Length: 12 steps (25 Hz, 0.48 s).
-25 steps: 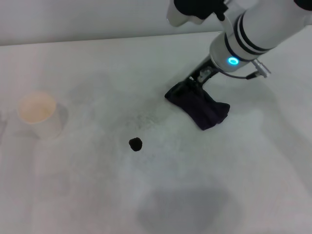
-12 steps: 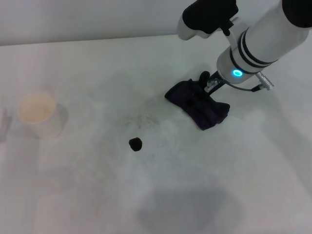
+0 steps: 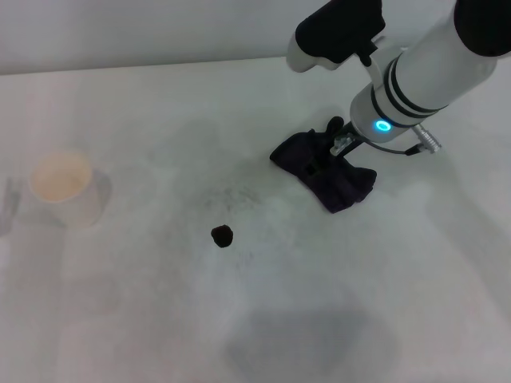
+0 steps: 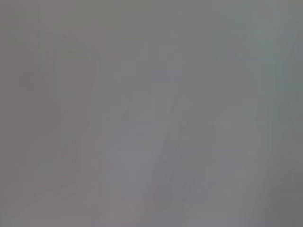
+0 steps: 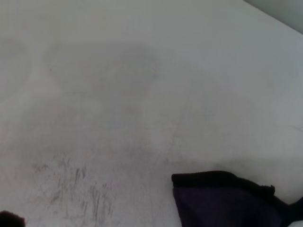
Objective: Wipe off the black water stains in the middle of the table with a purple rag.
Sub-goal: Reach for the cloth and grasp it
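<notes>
Head view: the right tool point(image 3: 334, 140) is down on the rag point(image 3: 326, 171) right of mid-bench point(image 3: 160, 319); its opening can't be told. The stain point(image 3: 222, 234) lies apart, left of the rag; a cup point(image 3: 62, 188) stands far left.

Right wrist view: rag point(image 5: 227, 201) on the bench point(image 5: 142, 71).

No writing is readable.

On the white surface point(image 3: 144, 319), the dark purple rag point(image 3: 326, 174) lies crumpled at two o'clock from the small black stain point(image 3: 222, 234). The right gripper point(image 3: 334, 140) presses down on the rag. A pale cup point(image 3: 64, 188) stands at nine o'clock.
</notes>
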Motion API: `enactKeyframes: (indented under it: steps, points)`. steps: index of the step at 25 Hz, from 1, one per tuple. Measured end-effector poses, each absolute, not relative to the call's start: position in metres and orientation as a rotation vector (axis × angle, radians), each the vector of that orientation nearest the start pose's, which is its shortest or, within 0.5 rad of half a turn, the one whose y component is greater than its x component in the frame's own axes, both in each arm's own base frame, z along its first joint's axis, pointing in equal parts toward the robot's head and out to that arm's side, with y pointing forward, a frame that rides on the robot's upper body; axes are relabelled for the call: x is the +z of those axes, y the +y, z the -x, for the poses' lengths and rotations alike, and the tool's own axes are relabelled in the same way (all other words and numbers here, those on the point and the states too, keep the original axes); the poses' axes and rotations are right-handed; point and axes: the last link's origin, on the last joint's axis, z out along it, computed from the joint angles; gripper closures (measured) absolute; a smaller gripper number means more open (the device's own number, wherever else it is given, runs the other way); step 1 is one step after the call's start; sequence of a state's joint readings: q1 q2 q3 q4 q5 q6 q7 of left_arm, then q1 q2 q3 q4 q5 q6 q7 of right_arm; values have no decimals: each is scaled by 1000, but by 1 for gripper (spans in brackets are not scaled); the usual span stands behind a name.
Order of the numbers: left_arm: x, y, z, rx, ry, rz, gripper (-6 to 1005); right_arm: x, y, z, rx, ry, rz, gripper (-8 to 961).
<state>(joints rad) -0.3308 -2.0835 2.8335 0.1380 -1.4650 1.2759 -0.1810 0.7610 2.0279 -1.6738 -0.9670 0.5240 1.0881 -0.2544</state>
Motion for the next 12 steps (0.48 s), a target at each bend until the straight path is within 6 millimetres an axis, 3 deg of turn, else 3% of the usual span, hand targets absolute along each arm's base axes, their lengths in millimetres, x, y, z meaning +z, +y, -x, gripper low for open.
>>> enactKeyframes:
  steps: [12]
  points:
    - [-14,281,366,-663,-679,1484,127,-59,404,-200,-496,967,2339,485]
